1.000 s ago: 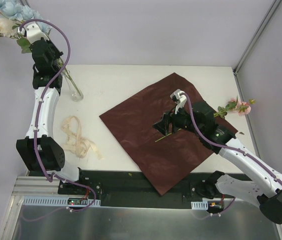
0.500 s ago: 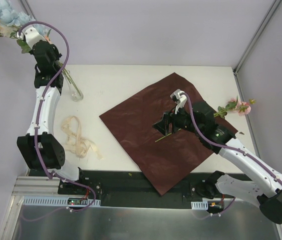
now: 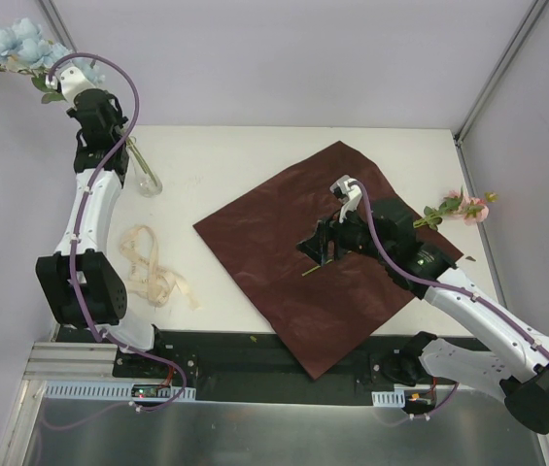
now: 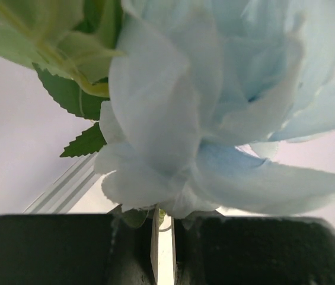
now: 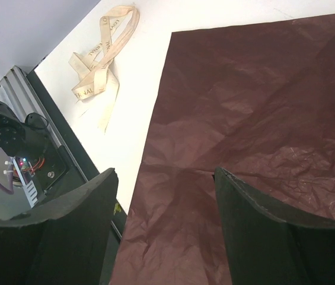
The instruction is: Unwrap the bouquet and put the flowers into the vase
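My left gripper (image 3: 72, 92) is raised at the far left, shut on the flowers (image 3: 12, 44): pale blue and cream blooms with green leaves. Their thin stems (image 3: 130, 153) slant down to the mouth of the small clear vase (image 3: 146, 181). In the left wrist view a pale blue bloom (image 4: 226, 107) fills the frame just past my left gripper (image 4: 164, 217). The dark red wrapping paper (image 3: 284, 233) lies flat and open. My right gripper (image 3: 321, 248) hovers open over it, nothing between its fingers (image 5: 66, 231). One pink flower (image 3: 463, 207) lies at the right, its stem end (image 3: 315, 268) showing under the gripper.
The cream ribbon (image 3: 153, 267) lies loose on the white table left of the paper, also in the right wrist view as the ribbon (image 5: 99, 59). A black rail (image 3: 255, 354) runs along the near edge. A metal frame post (image 3: 497, 68) stands at the back right.
My left arm has come down slightly with the flowers, so the blooms have shifted at the top left. The right gripper has barely moved.
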You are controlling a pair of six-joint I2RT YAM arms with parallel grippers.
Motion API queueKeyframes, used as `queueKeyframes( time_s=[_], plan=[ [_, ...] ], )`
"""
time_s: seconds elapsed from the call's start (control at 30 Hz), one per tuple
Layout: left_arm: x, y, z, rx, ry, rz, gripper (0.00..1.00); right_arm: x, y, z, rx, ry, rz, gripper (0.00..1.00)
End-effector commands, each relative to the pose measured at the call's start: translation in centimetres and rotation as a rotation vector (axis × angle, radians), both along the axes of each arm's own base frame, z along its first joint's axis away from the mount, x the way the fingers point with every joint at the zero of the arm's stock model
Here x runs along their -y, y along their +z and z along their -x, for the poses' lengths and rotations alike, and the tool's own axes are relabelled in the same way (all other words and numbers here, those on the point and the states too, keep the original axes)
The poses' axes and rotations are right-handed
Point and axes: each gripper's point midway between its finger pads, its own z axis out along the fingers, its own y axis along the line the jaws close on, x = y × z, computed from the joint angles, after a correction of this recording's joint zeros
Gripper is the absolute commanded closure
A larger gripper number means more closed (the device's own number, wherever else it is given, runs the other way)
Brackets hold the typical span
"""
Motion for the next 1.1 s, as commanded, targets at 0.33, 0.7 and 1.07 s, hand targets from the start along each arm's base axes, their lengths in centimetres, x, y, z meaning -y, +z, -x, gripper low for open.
queueKeyframes(
  time_s=[0.33,0.7,1.07],
  plan=[
    [0.8,-2.8,0.0,-0.034,-0.055,0.041,0.76,-0.4,0.7,0.0,0.014,0.011,-0.041,0.32],
    [2.8,-1.6,4.6,0.011,-0.111,0.109,0.08,-1.0,0.1,-0.1,-0.076,-0.020,-0.081,0.31],
    [6.2,-0.7,9.5,0.042,-0.219,0.249,0.01,0.6,-1.9,-3.2,-0.210,-0.267,-0.047,0.31]
  ],
)
